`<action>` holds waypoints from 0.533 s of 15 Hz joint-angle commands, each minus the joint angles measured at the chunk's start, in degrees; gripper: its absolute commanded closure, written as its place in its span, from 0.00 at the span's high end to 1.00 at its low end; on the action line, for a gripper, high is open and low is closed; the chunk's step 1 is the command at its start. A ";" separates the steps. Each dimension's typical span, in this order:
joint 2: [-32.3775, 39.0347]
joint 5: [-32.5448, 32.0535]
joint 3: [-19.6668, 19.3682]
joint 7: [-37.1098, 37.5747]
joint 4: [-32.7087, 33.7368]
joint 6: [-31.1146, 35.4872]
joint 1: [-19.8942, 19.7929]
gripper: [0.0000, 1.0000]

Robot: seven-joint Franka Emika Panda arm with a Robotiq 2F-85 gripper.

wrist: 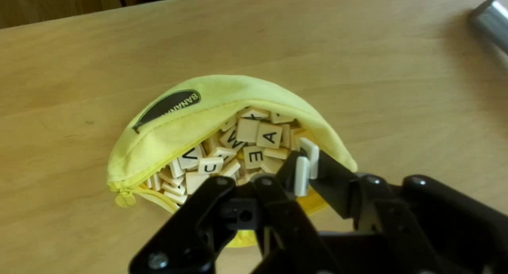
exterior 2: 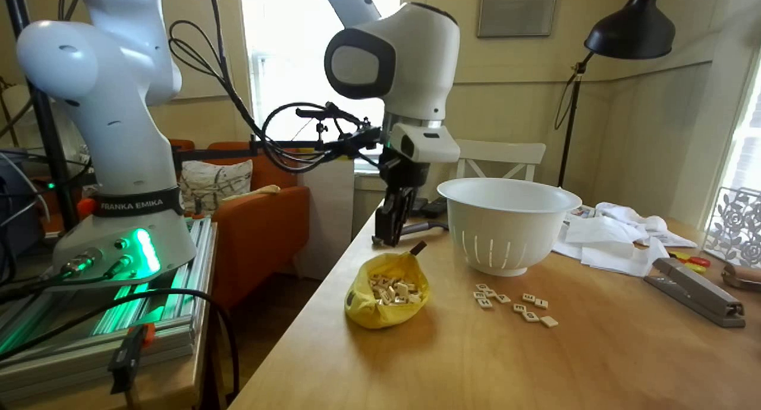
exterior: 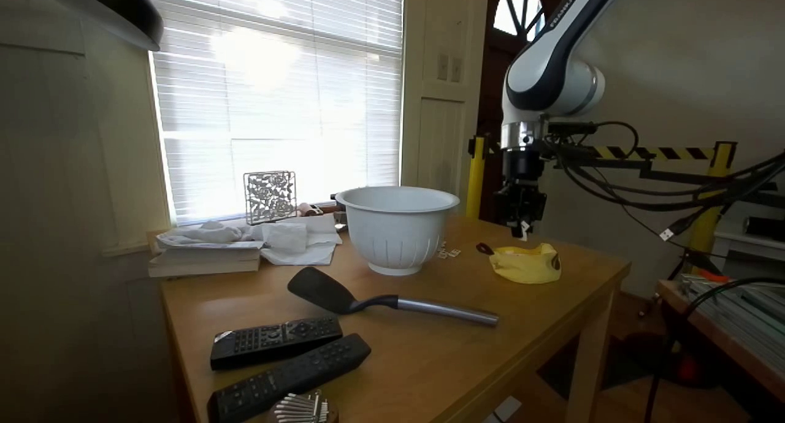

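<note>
My gripper is shut on two pale letter tiles, held side by side on edge between the black fingertips. A held tile also shows as a small pale piece in an exterior view. The gripper is above a yellow banana-shaped cloth pouch on the table. The unzipped pouch is full of letter tiles, some face up with A, E, U and W showing. In an exterior view the gripper is above and behind the pouch. The fingers hide part of the pouch in the wrist view.
A white colander stands near the pouch, with several loose tiles beside it. A black spatula, two remotes, papers and a grey stapler lie on the wooden table. Cables hang from the arm.
</note>
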 commanded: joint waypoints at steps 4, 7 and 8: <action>-5.56 3.39 1.13 7.66 8.14 -10.28 3.30 0.04; -4.76 6.17 2.76 11.93 14.78 -11.35 5.74 0.04; -3.83 7.10 3.32 13.13 17.00 -10.53 6.50 0.04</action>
